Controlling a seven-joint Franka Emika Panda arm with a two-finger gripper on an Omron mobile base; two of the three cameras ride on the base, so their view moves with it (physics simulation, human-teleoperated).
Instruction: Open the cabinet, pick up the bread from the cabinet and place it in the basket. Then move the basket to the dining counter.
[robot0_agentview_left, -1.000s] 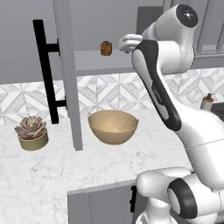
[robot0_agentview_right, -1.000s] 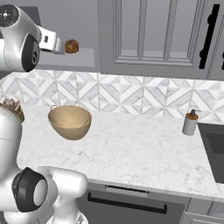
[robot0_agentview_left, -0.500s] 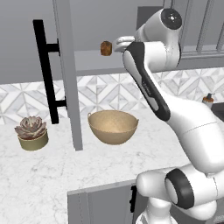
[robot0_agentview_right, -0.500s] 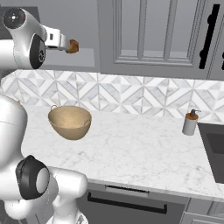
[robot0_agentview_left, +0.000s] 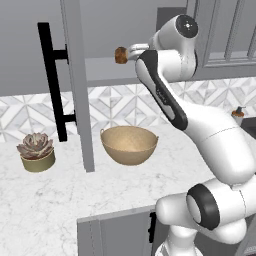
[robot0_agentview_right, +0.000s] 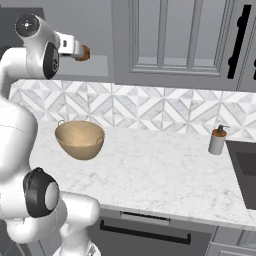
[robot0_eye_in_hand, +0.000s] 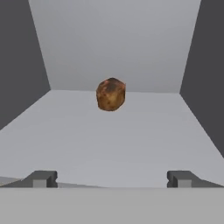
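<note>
In the hand view, the pincer (robot0_eye_in_hand: 111, 178) is seen spread wide and grasping nothing, its fingertips (robot0_eye_in_hand: 41, 178) well apart. Beyond them, the bread (robot0_eye_in_hand: 110, 94) is seen resting on the grey shelf (robot0_eye_in_hand: 109, 140) inside the cabinet (robot0_agentview_left: 75, 85), whose door is swung open. Below, the basket (robot0_agentview_left: 129, 144) is set on the marble surface (robot0_agentview_left: 55, 195).

Two base cameras behind the arm, one on the hand.

The left base view looks forward from behind-left, the right from behind-right; both share the basket (robot0_agentview_left: 129, 144) (robot0_agentview_right: 80, 140) and bread (robot0_agentview_left: 120, 55) (robot0_agentview_right: 85, 52). The hand view faces straight into the cabinet (robot0_eye_in_hand: 109, 48), seemingly near the bread (robot0_eye_in_hand: 110, 94).
</note>
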